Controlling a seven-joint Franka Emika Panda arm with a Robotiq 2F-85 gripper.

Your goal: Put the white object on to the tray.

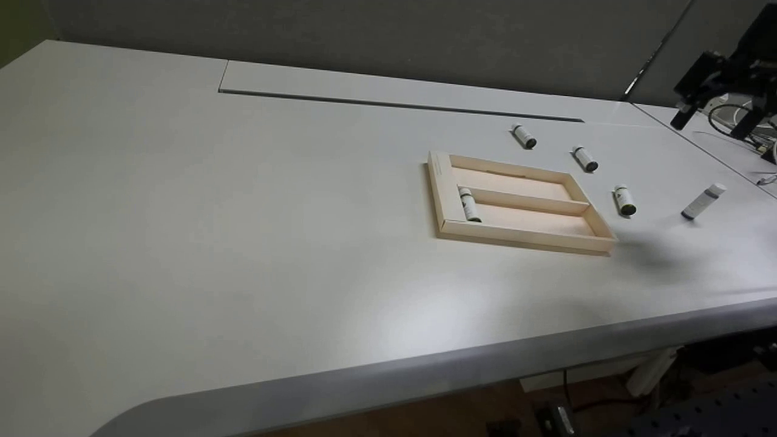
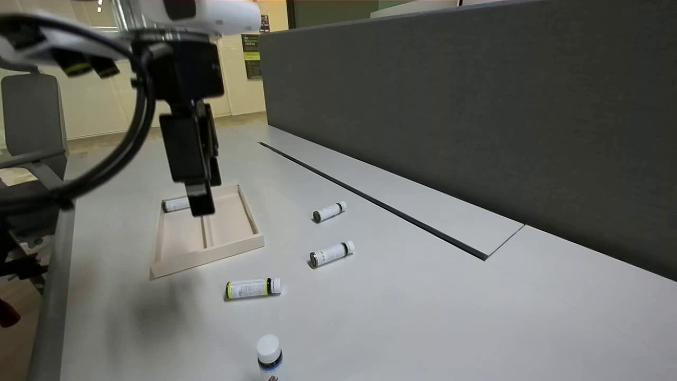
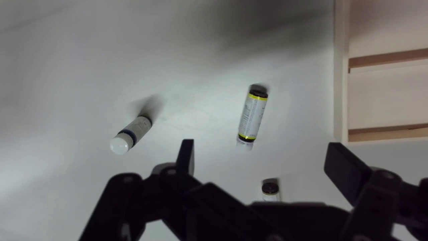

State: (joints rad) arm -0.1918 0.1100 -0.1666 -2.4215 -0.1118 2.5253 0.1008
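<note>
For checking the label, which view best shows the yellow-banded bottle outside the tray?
The wrist view: there the bottle is largest and whole, though its label is unreadable. Both exterior views show it whole, but smaller.

At the wrist view's right edge we see only part of the rectangular light-wood tray (image 3: 341,77); lower centre, the black two-fingered gripper (image 3: 262,162) hides one end of a white-labelled cylinder (image 3: 270,191). In an exterior view, the bottom edge crops a white-capped cylinder (image 2: 269,352).
</note>
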